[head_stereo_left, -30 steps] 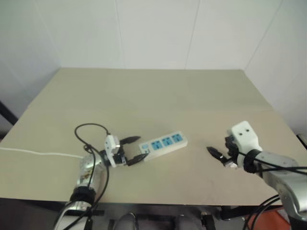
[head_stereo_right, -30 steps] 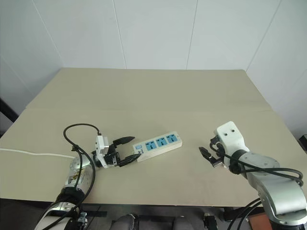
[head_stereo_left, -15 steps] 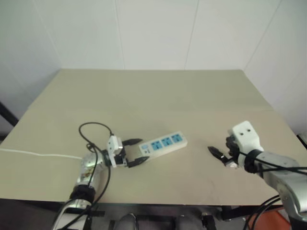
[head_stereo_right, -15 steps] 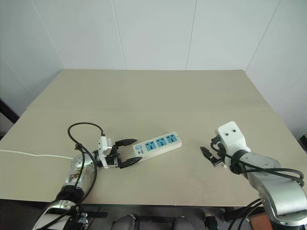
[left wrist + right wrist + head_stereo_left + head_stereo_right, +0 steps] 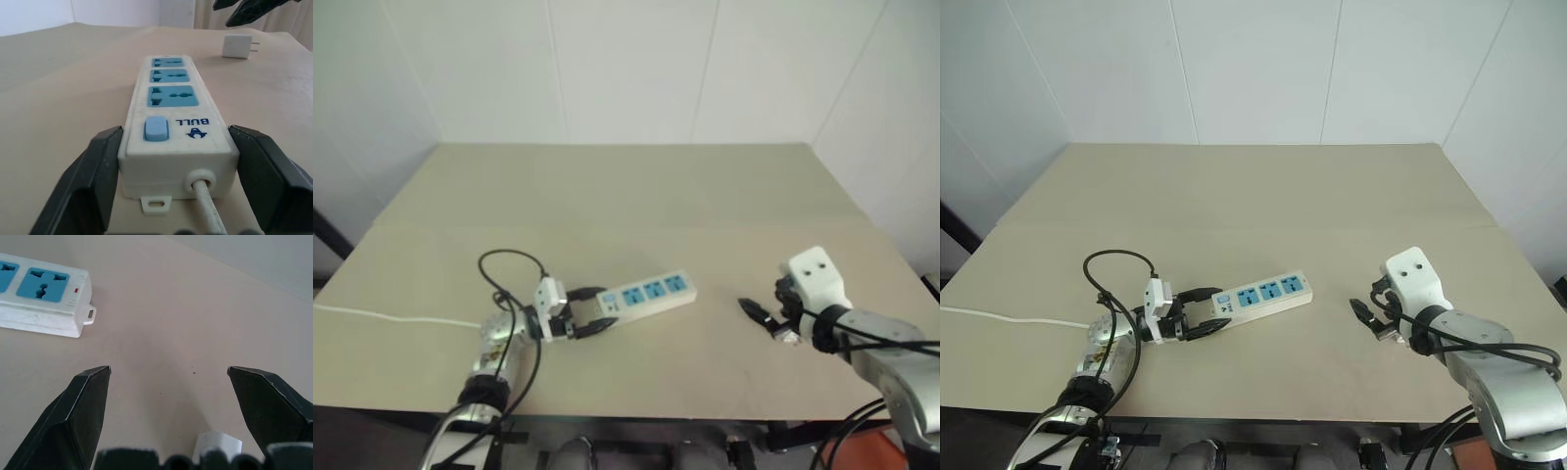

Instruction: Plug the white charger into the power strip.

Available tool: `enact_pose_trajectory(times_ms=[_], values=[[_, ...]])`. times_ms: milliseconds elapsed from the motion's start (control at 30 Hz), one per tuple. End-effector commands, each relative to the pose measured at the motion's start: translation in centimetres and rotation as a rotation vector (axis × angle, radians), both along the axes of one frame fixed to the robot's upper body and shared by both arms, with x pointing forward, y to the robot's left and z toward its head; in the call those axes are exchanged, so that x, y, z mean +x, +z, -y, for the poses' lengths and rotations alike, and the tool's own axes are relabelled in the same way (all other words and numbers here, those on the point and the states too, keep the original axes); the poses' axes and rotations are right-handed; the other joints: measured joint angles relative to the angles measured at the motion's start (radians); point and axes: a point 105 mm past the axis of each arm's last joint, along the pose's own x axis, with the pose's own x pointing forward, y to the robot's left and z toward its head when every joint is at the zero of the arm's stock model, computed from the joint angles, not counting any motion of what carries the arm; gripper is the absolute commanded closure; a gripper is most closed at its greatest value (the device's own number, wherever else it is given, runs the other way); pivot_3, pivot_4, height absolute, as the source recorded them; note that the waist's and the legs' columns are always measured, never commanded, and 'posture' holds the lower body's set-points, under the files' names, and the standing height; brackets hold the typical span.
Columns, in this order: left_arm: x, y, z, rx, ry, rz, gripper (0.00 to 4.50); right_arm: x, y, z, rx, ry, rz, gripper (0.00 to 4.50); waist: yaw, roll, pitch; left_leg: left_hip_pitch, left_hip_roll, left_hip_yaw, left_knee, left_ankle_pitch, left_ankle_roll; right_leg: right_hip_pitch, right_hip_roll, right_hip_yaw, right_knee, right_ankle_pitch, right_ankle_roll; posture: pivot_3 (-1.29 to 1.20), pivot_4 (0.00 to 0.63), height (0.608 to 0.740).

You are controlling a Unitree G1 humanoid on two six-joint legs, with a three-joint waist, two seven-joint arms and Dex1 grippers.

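Here the power strip (image 5: 644,293) lies flat near the middle of the tan table (image 5: 626,186), its long axis running from about eight o'clock to two o'clock in the head views, three blue socket faces up. The left gripper (image 5: 590,310) sits at the strip's eight-o'clock end, the end with the blue switch and the white cord (image 5: 208,210). In the left wrist view its two black fingers (image 5: 93,181) press against the two long sides of that end, one on each side, so the pincer is pinching the power strip. The cord leaves the strip between the fingers, and a thin white line, likely the same cord, lies across the table to its nine-o'clock edge in the head view.

The white charger (image 5: 236,46) lies on the table beyond the strip's far end, well apart from it, its two short prongs pointing sideways. It rests just under the right gripper (image 5: 766,319), at about three o'clock from the strip. That gripper hovers above the tabletop with its fingers (image 5: 83,406) spread wide and nothing between them. In the right wrist view a corner of the charger shows low between the fingers, touching neither.
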Motion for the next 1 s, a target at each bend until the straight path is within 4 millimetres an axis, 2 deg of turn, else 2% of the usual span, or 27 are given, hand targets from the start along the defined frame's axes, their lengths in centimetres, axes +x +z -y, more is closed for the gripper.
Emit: enact_pose_trajectory(times_ms=[33, 200, 333, 433, 667, 767, 900, 1000], values=[[-0.8, -0.3, 0.6, 0.020, -0.061, -0.005, 1.31, 0.4, 2.1, 0.3, -0.028, -0.015, 0.063, 0.00, 0.000, 0.000, 0.000, 0.000, 0.000, 0.000, 0.000, 0.000, 0.000, 0.000, 0.000, 0.000, 0.000, 0.000, 0.000, 0.00, 0.150, 0.740], [-1.3, 0.1, 0.9, 0.072, -0.126, 0.042, 1.31, 0.9, 4.8, 0.4, -0.069, -0.008, 0.047, 0.00, 0.001, 0.000, 0.000, -0.001, 0.000, 0.000, 0.000, 0.000, 0.000, -0.001, 0.000, 0.000, 0.000, 0.000, 0.000, 0.00, 0.150, 0.740], [-2.2, 0.3, 1.1, 0.162, -0.260, 0.088, 1.31, 1.4, 6.5, 1.4, -0.116, 0.009, -0.175, 0.00, -0.001, 0.000, 0.001, -0.002, 0.000, 0.000, 0.000, 0.000, 0.000, -0.002, -0.001, 0.000, -0.001, 0.000, 0.000, 0.00, 0.150, 0.740], [-2.3, 0.8, 1.8, 0.174, -0.304, 0.112, 1.31, 1.7, 6.5, 2.7, -0.138, -0.017, -0.286, 0.00, 0.002, -0.001, 0.001, -0.002, 0.001, 0.000, -0.002, 0.000, 0.000, -0.001, 0.000, -0.001, -0.003, 0.000, -0.001, 0.00, 0.150, 0.740], [-2.8, 1.0, 3.3, 0.173, -0.381, 0.142, 1.31, 2.9, 6.3, 3.8, -0.058, -0.043, -0.503, 0.00, -0.001, -0.001, 0.001, -0.003, 0.000, 0.001, -0.002, -0.001, 0.001, -0.003, -0.001, 0.000, -0.004, 0.000, -0.001, 0.00, 0.150, 0.740], [-2.9, 0.3, 4.0, 0.169, -0.379, 0.138, 1.31, 3.7, 5.7, 4.5, -0.081, -0.074, -0.548, 0.00, 0.000, -0.002, 0.001, -0.004, 0.000, 0.001, -0.002, -0.001, 0.001, -0.004, -0.001, 0.000, -0.004, 0.000, -0.001, 0.00, 0.150, 0.740], [-3.1, 0.6, 4.9, 0.092, -0.358, 0.139, 1.31, 4.8, 5.6, 4.6, -0.085, -0.093, -0.586, 0.00, -0.001, -0.001, 0.001, -0.005, 0.000, 0.002, -0.001, -0.001, 0.001, -0.005, -0.001, 0.000, -0.003, 0.000, -0.001, 0.00, 0.150, 0.740], [-3.3, 0.5, 5.2, 0.081, -0.361, 0.139, 1.31, 5.4, 4.9, 5.0, -0.062, -0.120, -0.633, 0.00, 0.000, -0.001, 0.001, -0.006, 0.000, 0.001, -0.001, -0.001, 0.001, -0.005, -0.001, 0.000, -0.003, 0.000, -0.001, 0.00, 0.150, 0.740]])
